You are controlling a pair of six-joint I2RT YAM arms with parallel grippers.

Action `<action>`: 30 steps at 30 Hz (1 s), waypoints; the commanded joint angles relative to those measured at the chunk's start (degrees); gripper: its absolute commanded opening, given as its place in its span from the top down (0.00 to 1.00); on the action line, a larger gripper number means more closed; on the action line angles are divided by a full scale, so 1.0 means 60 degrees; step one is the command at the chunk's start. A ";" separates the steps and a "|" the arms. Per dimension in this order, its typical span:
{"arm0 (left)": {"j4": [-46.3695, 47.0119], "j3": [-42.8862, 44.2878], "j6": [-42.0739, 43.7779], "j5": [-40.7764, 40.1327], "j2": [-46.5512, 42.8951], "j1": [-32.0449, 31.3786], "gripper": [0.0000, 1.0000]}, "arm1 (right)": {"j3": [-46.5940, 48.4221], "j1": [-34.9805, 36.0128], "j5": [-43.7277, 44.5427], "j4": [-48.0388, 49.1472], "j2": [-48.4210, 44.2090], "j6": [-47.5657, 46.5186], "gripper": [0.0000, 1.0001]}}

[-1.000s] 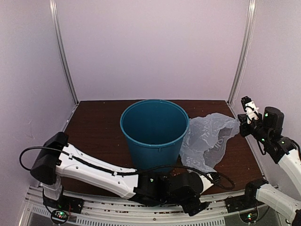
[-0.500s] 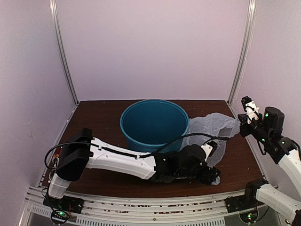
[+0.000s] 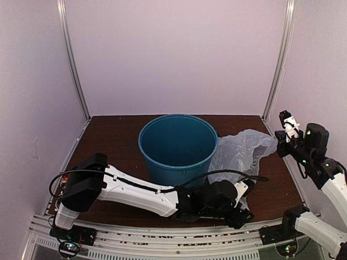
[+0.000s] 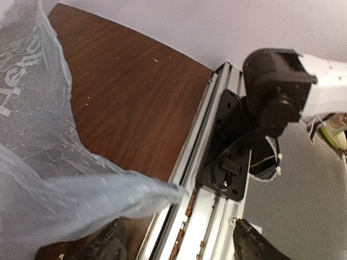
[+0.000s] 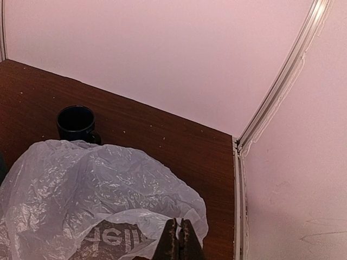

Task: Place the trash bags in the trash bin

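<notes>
Bag lies crumpled on the table, just right of the bin, and none of it is inside yet. The right claw is pressed together on the bag's far edge, and we read that as a thin pinch. The left claw is spread, with the bag's near corner just ahead of the gap, by the metal rail.

Risks as we see them:
- The left claw may shut on a sliver of film or on nothing, since the corner is narrow and floppy.
- A finger could snag the rail.
- The slick film could slide out of the right pinch once there is tension on it.
- The bag looks wider than the bin, so it may drape over the rim or drag the bin sideways.
</notes>
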 commanded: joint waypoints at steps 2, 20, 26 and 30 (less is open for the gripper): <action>0.0471 -0.0345 0.1025 0.1116 -0.0281 -0.0145 0.35 | -0.0118 -0.0042 -0.0159 0.0231 -0.0209 -0.0004 1.00; 0.0208 0.2115 0.0003 0.0029 0.1901 0.0236 0.21 | -0.0120 -0.0042 -0.0302 0.0209 -0.0220 0.0002 1.00; 0.1455 0.2267 0.0185 -0.0451 0.2246 0.0288 0.21 | -0.0116 -0.0039 -0.0299 0.0168 -0.0240 -0.0005 1.00; 0.1768 0.3030 0.0301 -0.0035 0.2854 0.0333 0.34 | -0.0118 -0.0042 -0.0259 0.0172 -0.0224 -0.0009 1.00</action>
